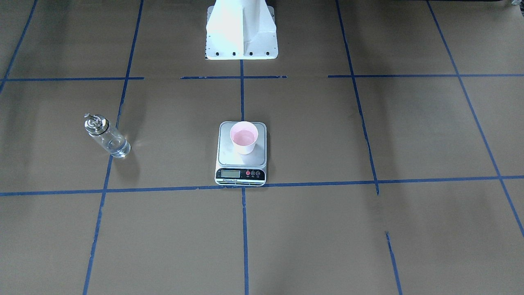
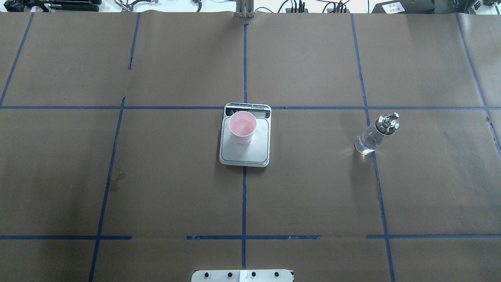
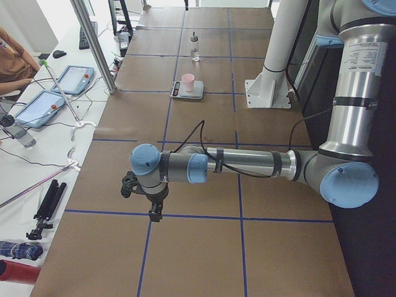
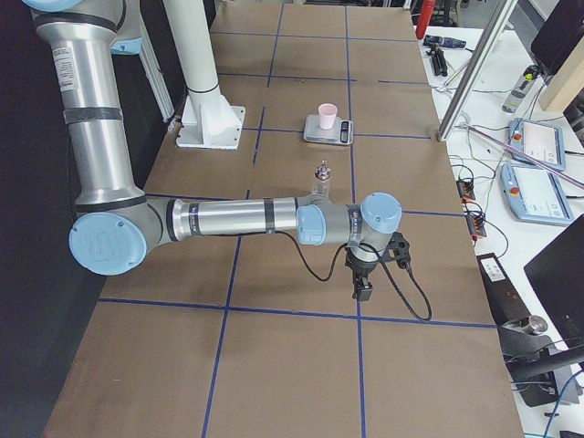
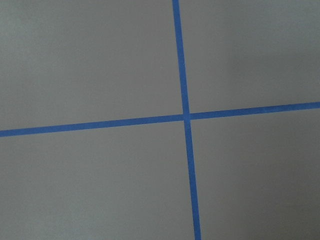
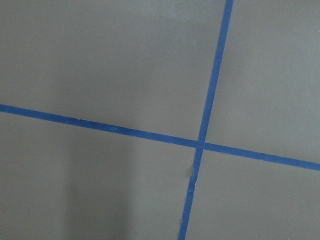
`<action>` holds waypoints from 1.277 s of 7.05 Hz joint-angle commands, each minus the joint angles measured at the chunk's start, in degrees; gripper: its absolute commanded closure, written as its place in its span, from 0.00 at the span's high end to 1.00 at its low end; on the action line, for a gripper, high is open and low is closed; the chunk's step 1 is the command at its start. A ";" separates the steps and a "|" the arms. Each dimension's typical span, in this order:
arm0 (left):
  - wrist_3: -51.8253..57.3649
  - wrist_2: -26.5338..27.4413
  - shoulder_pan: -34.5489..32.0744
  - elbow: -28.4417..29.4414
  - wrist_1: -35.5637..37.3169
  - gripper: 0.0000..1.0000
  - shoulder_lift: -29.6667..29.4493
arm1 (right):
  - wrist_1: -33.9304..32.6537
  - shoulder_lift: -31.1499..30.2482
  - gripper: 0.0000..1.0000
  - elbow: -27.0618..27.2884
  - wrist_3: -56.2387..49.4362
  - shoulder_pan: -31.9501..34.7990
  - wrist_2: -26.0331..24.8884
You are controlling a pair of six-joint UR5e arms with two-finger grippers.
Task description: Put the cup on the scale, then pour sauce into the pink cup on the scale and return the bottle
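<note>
The pink cup (image 1: 244, 137) (image 2: 242, 127) stands upright on the scale (image 1: 229, 157) (image 2: 250, 152), toward its display end. The bottle (image 1: 107, 137) (image 2: 373, 135) stands upright on the table on the robot's right side, apart from the scale, with clear sauce (image 2: 364, 145) in its lower part. Neither gripper shows in the overhead or front views. The left gripper (image 3: 151, 207) hangs over the table's left end, and the right gripper (image 4: 363, 290) over the right end, both far from the scale. Both are open. Both wrist views show only brown paper and blue tape.
The robot's white pedestal (image 1: 241, 32) stands behind the scale. Blue tape lines (image 2: 244, 196) grid the brown paper. Beyond the table's far edge lie tablets (image 3: 43, 105) and cables, and a person's arm (image 3: 15, 59) shows at the left view's edge.
</note>
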 commanded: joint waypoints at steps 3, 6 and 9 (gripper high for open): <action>0.01 -0.26 0.11 -0.61 -0.14 1.00 0.52 | 0.61 -1.08 1.00 0.70 -0.02 -0.06 -0.60; 0.10 0.09 0.20 0.09 -0.32 1.00 0.52 | 0.53 -1.17 1.00 1.85 -0.02 -0.33 -0.33; -0.16 -0.17 0.29 -0.17 -0.58 1.00 0.26 | 0.53 -1.17 1.00 1.50 -0.02 -0.76 -0.42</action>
